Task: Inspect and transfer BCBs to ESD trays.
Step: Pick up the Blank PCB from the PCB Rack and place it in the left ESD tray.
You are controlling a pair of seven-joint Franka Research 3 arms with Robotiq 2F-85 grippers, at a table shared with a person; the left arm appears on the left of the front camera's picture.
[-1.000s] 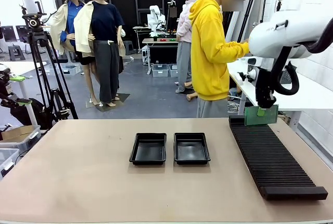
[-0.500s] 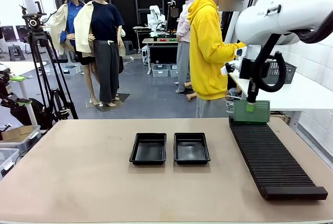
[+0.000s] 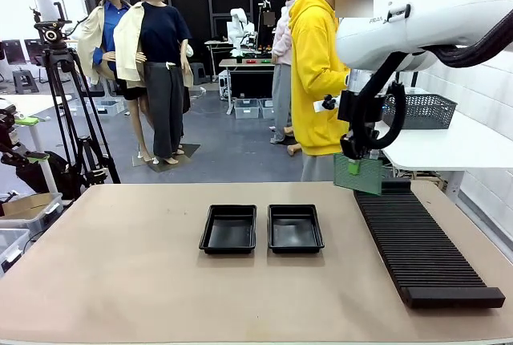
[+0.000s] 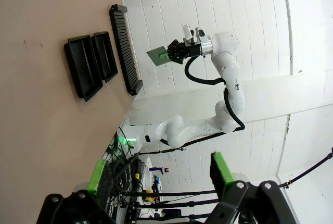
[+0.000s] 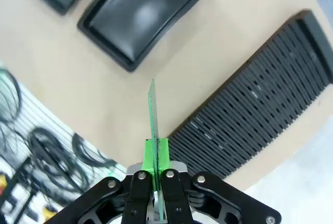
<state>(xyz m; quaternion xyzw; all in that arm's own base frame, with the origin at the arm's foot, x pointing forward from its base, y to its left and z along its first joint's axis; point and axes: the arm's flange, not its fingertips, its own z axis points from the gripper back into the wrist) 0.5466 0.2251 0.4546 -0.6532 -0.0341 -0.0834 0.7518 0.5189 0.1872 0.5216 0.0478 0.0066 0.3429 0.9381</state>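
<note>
Right arm: I am clamping my right gripper point(image 3: 360, 162) on one BCB point(image 3: 357, 176), the green pads point(image 5: 148, 153) pinching its top edge. The board is hanging below the fingers, tilted and lifted clear of the table point(image 3: 120, 265). It is sitting in the air at the far end of the black slotted rack point(image 3: 417, 241), on the side facing the trays. In the right wrist view I am seeing the board edge-on, with the rack on one side and a tray beyond it.

Left arm: I am holding my left gripper point(image 4: 158, 171) with the jaws spread wide and nothing between the fingers, well away from the table.

Table: the left ESD tray point(image 3: 228, 208) and right ESD tray point(image 3: 295, 208) are lying side by side mid-table, just beside each other, both bare inside.

Far side: a person point(image 3: 317, 80) in a yellow hoodie is standing behind the rack, turned away from the table.
</note>
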